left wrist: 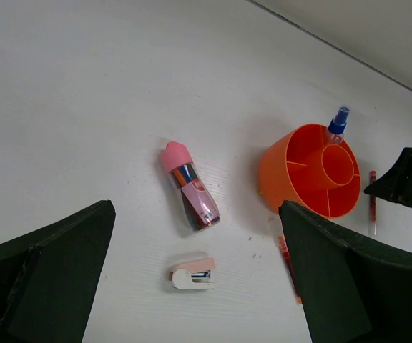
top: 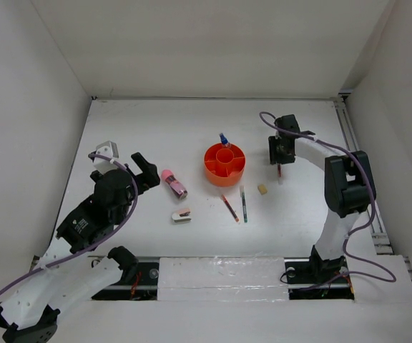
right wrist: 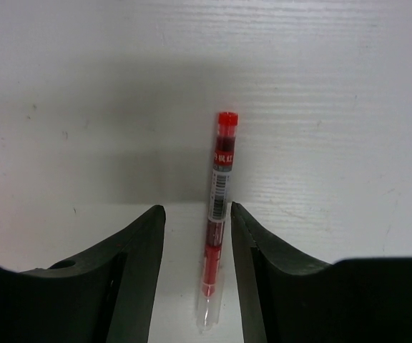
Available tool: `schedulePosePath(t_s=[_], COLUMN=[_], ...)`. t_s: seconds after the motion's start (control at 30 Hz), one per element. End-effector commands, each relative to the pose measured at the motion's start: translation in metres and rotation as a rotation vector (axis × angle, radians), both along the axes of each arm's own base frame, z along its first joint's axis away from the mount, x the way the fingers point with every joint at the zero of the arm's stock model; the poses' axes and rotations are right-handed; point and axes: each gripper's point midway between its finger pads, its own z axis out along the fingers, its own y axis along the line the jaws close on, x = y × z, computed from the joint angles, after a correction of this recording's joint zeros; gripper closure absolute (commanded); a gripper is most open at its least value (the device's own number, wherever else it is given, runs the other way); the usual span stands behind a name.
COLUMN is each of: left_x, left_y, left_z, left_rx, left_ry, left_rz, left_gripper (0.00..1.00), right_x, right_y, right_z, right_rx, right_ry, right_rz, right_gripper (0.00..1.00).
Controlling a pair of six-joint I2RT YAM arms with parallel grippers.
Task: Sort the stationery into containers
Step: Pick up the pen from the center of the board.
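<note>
The orange organizer tub (top: pixel 225 163) stands mid-table, also in the left wrist view (left wrist: pixel 285 179). A blue-capped bottle (top: pixel 223 139) stands upright at its far rim (left wrist: pixel 338 121). The pink-capped tube (top: pixel 174 183) and the white-and-pink stapler (top: pixel 182 216) lie left of the tub. A thin red pen (top: pixel 229 207), a dark pen (top: pixel 243 203) and a tan eraser (top: pixel 262 189) lie in front of it. My left gripper (top: pixel 145 171) is open and empty, above the tube (left wrist: pixel 192 196) and stapler (left wrist: pixel 192 272). My right gripper (right wrist: pixel 195 211) is open, straddling a red-capped clear pen (right wrist: pixel 220 171) lying on the table.
White walls enclose the table on the left, back and right. The right arm (top: pixel 342 186) stands right of the tub, with a purple cable looping over it. A rail (top: pixel 360 164) runs along the table's right edge.
</note>
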Motion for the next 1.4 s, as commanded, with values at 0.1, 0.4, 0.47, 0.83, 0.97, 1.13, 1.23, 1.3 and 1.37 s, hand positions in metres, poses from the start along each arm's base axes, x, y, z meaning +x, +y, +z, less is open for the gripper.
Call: schedulePosePath(t_s=[0.1,0.4,0.47,0.83,0.97,1.13,1.23,1.3,1.37], left_x=[0.000,-0.001,-0.001,0.000,0.000,-0.001,-0.002,-0.002,-0.002], left_y=[0.000,0.001,0.001,0.001,0.001,0.003,0.004,0.004,0.004], left_z=[0.009,0.011,0.011,0.008,0.008,0.011,0.013,0.009,0.013], left_rx=[-0.021,-0.026,-0.027,-0.011,-0.011,-0.023,-0.029,-0.024,-0.035], left_ry=[-0.031,-0.038,-0.038,-0.030,-0.030,-0.039,-0.047,-0.040,-0.054], left_rz=[-0.001,-0.001,-0.001,-0.004,-0.004,0.008,0.008,0.008,0.008], left_gripper=[0.01,0.01,0.01,0.01,0.01,0.01,0.01,0.01,0.01], right_x=[0.018,0.014,0.017,0.037,0.040,0.029,0.018,0.005,-0.009], right_y=[-0.003,-0.010,-0.012,0.025,0.040,0.076,0.103,0.120,0.129], right_z=[0.002,-0.001,0.000,0.085,0.174,0.251,0.282,0.288,0.301], right_rx=[-0.015,-0.045,-0.036,0.142,0.269,0.424,0.520,0.571,0.625], right_ry=[-0.009,0.050,0.053,-0.250,-0.532,-0.757,-0.891,-0.934,-1.028], right_rz=[-0.007,-0.005,-0.009,0.073,0.102,0.252,0.361,0.403,0.459], right_gripper=[0.53,0.69,0.79,1.00,1.00,1.00,1.00,1.00,1.00])
